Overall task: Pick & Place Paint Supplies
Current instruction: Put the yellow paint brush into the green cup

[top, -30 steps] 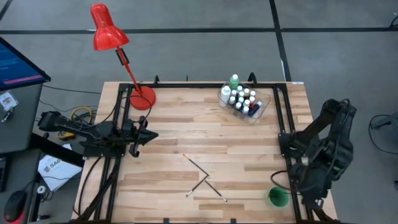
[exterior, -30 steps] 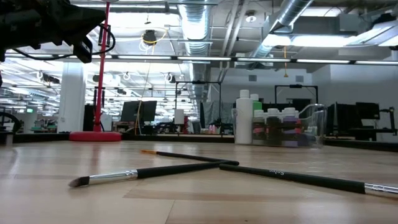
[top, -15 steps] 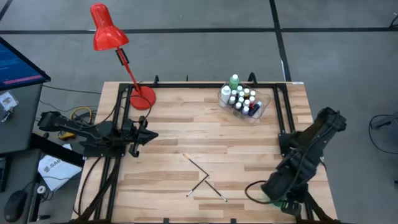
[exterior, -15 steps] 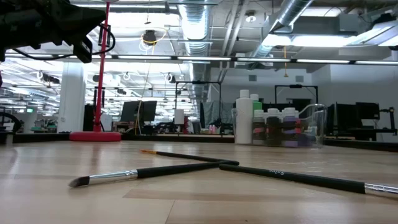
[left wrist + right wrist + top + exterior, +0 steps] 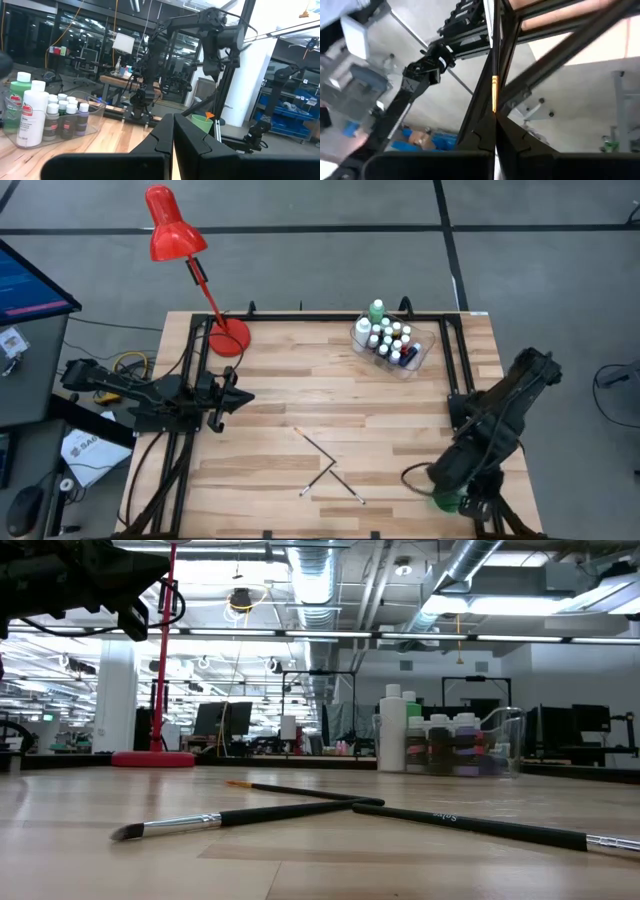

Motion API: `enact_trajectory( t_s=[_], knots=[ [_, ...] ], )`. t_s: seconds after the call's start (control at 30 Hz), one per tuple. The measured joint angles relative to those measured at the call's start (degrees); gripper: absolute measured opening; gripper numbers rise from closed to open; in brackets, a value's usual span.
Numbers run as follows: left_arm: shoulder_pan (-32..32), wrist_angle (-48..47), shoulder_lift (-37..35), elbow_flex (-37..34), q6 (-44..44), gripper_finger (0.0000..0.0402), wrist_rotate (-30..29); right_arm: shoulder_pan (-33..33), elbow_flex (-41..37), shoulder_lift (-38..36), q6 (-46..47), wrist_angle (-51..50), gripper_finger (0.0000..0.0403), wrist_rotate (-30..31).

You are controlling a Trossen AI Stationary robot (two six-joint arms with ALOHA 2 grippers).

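Observation:
Three thin dark paintbrushes [image 5: 330, 466] lie crossed on the wooden table, flat on their sides, also in the low view [image 5: 300, 810]. Small white-capped paint bottles and a taller green and a taller white bottle stand in a clear tub [image 5: 392, 345] at the far right. My right gripper [image 5: 495, 116] is shut on another thin brush, and its arm [image 5: 480, 450] reaches over the green cup [image 5: 446, 501] at the near right corner. At the table's left edge my left gripper [image 5: 243, 397] hangs shut with nothing in it. My right gripper pinches a thin brush between its two shut fingers. The brush runs along the fingers and sticks out past their tips, with a gold band [image 5: 493, 94] just beyond them. It is clear of the table. How far back it reaches is hidden by the fingers.
A red desk lamp stands on its round base [image 5: 228, 338] at the far left corner. Black frame rails [image 5: 452, 370] run along the table's left, right and far sides. Bare wood [image 5: 290, 390] lies between the brushes, the tub and the lamp.
My right arm has swung left over the table and a little toward the near edge, sinking somewhat and rolling its wrist. It now covers most of the green cup. Brushes, tub and left arm have kept still.

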Motion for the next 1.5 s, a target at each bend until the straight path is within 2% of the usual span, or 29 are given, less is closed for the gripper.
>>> enact_trajectory(
  t_s=[0.2,0.37,0.47,0.6,1.0,1.5],
  knots=[
    [0.01,0.06,0.00,0.00,0.00,0.0002,-0.01,1.94,0.02,-4.01,10.86,-0.02,0.0000,4.46],
    [0.00,0.04,0.00,0.00,0.00,0.0002,0.00,3.54,-1.33,-4.37,13.88,0.04,0.0000,4.07],
    [0.00,0.06,0.00,0.00,0.00,0.0002,-0.02,3.95,-5.01,-4.32,14.43,-0.03,0.0000,1.42],
    [0.00,0.07,0.00,0.00,0.00,0.0002,-0.02,3.44,-9.10,-4.30,11.96,-0.03,0.0000,-1.96],
    [0.02,0.04,0.00,0.02,0.00,0.0002,0.00,-0.95,-10.01,-2.62,7.81,0.04,0.0000,-1.49],
    [0.01,0.06,0.00,0.02,0.00,0.0002,-0.01,-5.66,-9.99,7.68,-12.34,-0.13,0.0000,-1.30]
  ],
)
